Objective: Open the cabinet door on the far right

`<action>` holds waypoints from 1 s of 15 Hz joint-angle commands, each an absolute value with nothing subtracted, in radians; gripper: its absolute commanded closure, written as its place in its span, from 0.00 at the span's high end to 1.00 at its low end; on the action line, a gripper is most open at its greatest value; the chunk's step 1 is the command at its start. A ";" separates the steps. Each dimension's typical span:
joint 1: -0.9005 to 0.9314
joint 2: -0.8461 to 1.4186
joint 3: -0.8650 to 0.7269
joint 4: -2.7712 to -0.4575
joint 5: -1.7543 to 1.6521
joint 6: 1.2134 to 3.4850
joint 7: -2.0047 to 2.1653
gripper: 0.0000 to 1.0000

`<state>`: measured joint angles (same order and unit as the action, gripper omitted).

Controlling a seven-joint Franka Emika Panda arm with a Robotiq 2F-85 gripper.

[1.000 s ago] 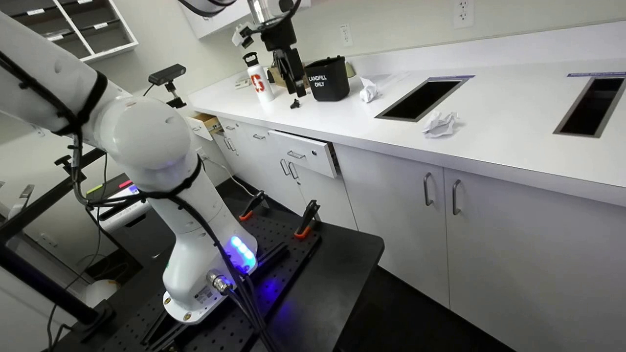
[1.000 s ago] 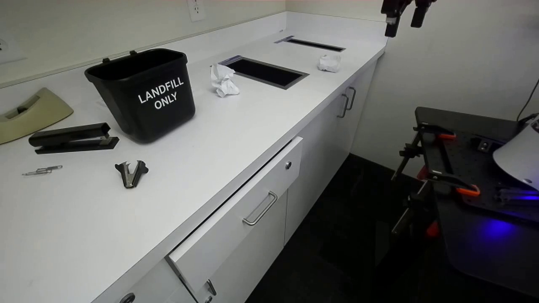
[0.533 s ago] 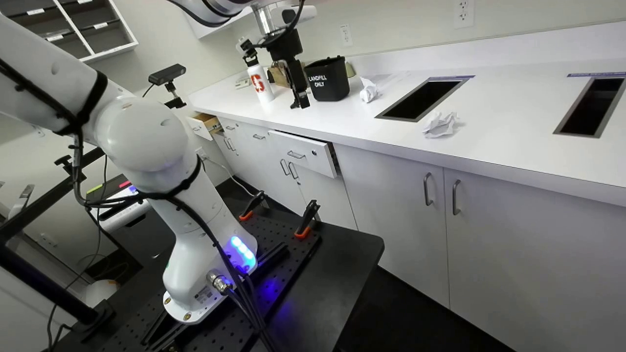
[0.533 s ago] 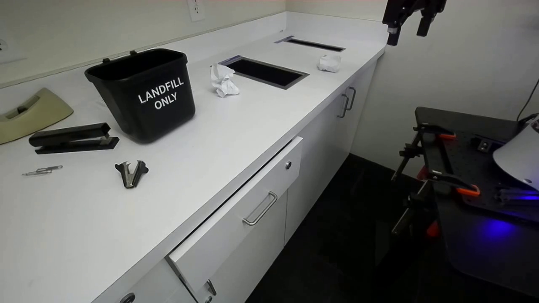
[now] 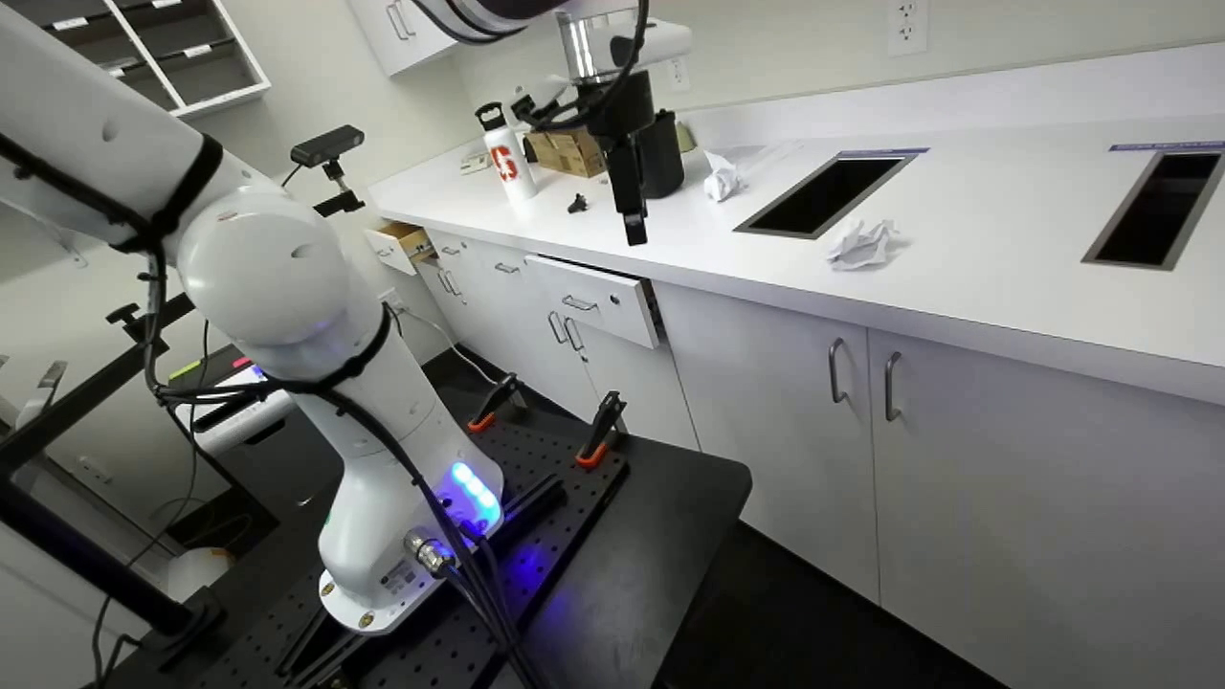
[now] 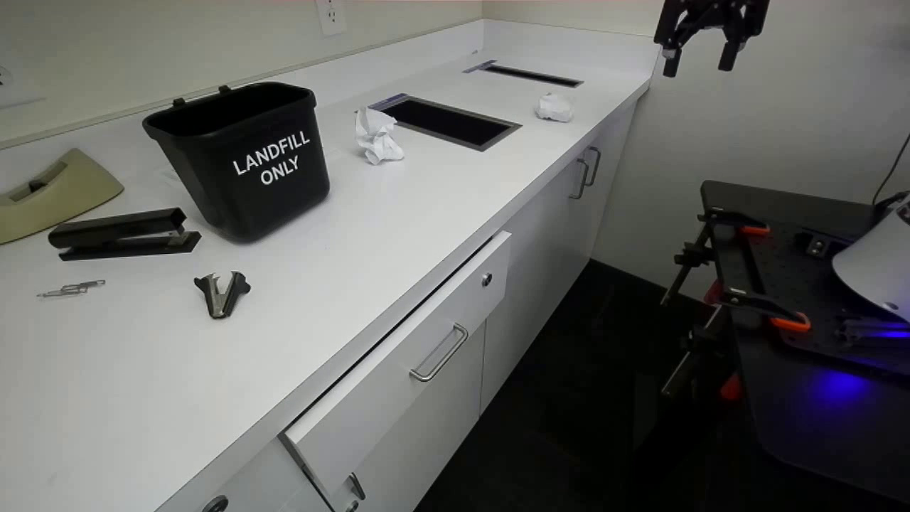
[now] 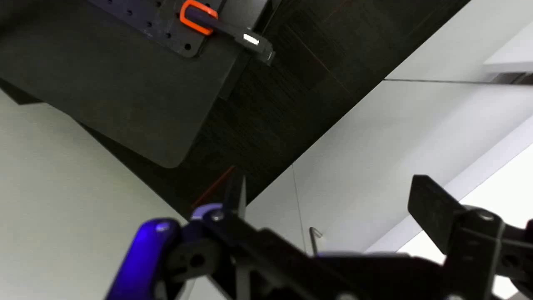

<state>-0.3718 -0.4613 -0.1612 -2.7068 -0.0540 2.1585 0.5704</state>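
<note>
White countertop (image 5: pixel 1014 201) runs along the pale wall (image 5: pixel 785 57), with a black bin (image 6: pixel 249 185) marked LANDFILL ONLY standing on it, a stapler (image 6: pixel 117 229) and a staple remover (image 6: pixel 222 299) near the bin, and two crumpled papers (image 5: pixel 861 245) close to a dark cut-out (image 5: pixel 833 193). Below, a drawer (image 5: pixel 593 299) sits partly pulled out. Rightmost in an exterior view is the cabinet door (image 5: pixel 1034 507) — closed, flush with the next door (image 5: pixel 766 411), its slim vertical handle (image 5: pixel 891 386) near the left edge. I have the gripper (image 6: pixel 699 69) hanging in the air, pointing down, well apart from that handle. Its fingers (image 7: pixel 431 204) stand apart — in the wrist view I see white cabinet fronts (image 7: pixel 354 175) and dark floor (image 7: pixel 291 104) past them, and a corner of the black table (image 7: pixel 137 108) with an orange-tipped clamp (image 7: pixel 233 31) fixed at its edge.
</note>
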 commanded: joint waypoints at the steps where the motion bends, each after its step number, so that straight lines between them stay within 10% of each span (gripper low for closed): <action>1: -0.475 -0.353 -0.281 -2.703 -0.023 2.267 0.539 1.00; 15: -0.546 -0.163 -0.458 -2.677 0.192 2.422 0.523 1.00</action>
